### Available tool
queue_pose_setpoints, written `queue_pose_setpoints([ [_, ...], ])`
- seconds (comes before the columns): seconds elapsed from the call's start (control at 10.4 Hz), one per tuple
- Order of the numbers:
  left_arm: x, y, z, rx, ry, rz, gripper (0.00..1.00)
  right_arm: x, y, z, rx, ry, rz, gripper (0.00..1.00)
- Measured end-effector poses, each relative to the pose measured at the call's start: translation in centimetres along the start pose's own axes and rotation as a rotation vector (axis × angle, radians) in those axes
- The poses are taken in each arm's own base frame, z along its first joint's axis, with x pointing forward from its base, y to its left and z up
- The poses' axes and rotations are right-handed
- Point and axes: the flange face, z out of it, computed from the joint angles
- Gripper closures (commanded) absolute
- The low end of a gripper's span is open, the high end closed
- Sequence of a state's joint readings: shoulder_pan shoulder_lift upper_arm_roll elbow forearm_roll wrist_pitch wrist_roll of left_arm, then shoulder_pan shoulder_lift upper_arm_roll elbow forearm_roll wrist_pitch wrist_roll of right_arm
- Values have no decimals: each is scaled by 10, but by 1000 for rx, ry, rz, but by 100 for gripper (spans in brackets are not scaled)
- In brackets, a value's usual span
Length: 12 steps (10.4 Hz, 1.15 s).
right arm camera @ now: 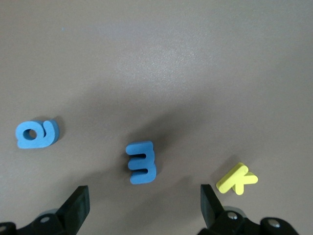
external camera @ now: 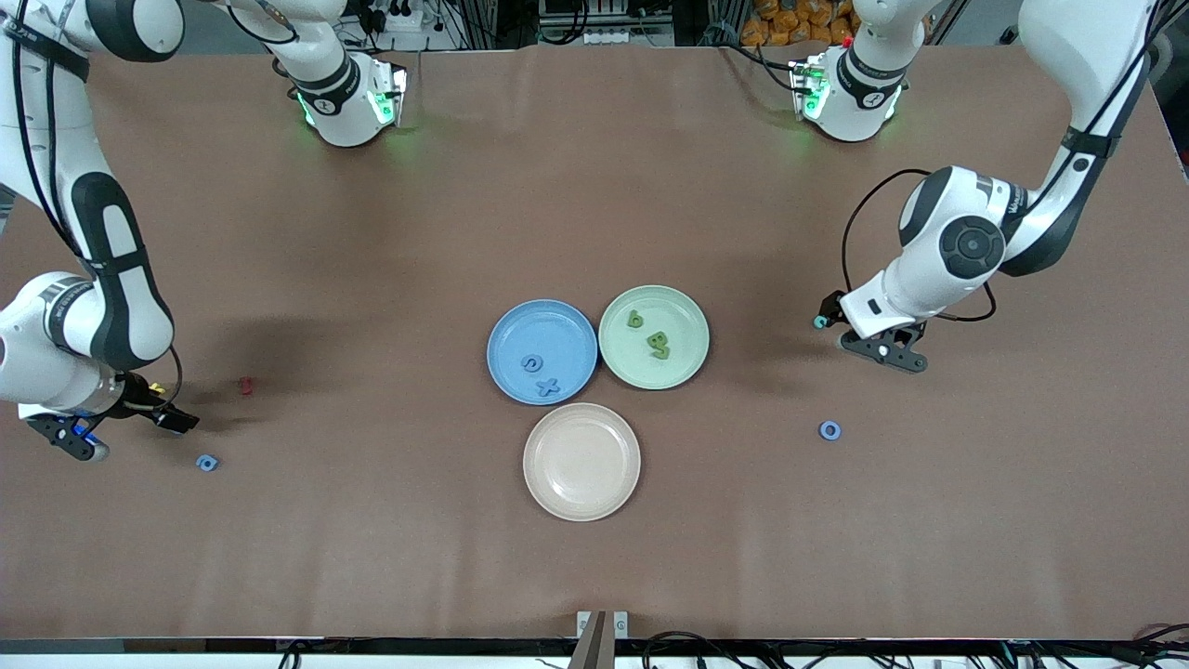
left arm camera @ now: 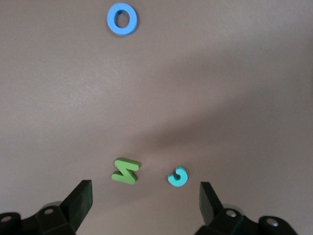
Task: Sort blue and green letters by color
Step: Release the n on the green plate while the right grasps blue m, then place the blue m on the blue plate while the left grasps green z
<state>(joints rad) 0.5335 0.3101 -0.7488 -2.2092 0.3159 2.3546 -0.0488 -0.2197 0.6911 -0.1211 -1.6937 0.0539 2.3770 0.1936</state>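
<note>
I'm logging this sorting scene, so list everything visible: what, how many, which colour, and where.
Blue plate: one, mid-table, holding two blue letters.
Green plate: one, beside the blue plate, holding two green letters.
Beige plate: one, nearest the front camera.
Loose blue letters: ring, "a", "E".
Green "Z": one, under the left gripper.
Teal letter: one, beside the "Z".
Yellow "K": one, near the "E".
Red letter: one.
Left gripper: open.
Right gripper: open.
</note>
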Motion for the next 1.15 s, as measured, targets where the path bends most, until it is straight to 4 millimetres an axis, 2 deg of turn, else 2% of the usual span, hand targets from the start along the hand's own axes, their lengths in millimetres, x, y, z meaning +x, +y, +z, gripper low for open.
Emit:
queue_pose_setpoints([
  [0.19,-7,-5,-3,17,11,79,16,0,0,7,-2,2,0,0],
  [0.29,-12,-12,1,14,29,106,25,2,0,10,0,19,0,0],
  [0.48,-23,-10,16,4,47,174,29,2,0,18,0,26,1,2],
  [0.58,-26,-10,20,1,47,223,36,2,0,21,-1,28,2,13],
  [0.77,-32,-23,24,-1,41,280,40,3,0,24,0,35,3,58],
  [0.86,-35,-26,26,-3,37,289,41,4,1,24,-1,37,5,74],
  [0.96,-36,-26,27,-4,36,297,43,4,4,24,-1,38,8,88],
  [1.06,-36,-25,28,-6,41,301,44,6,6,22,0,45,10,98],
  [1.15,-37,-23,31,-11,50,303,44,9,7,20,4,64,13,100],
])
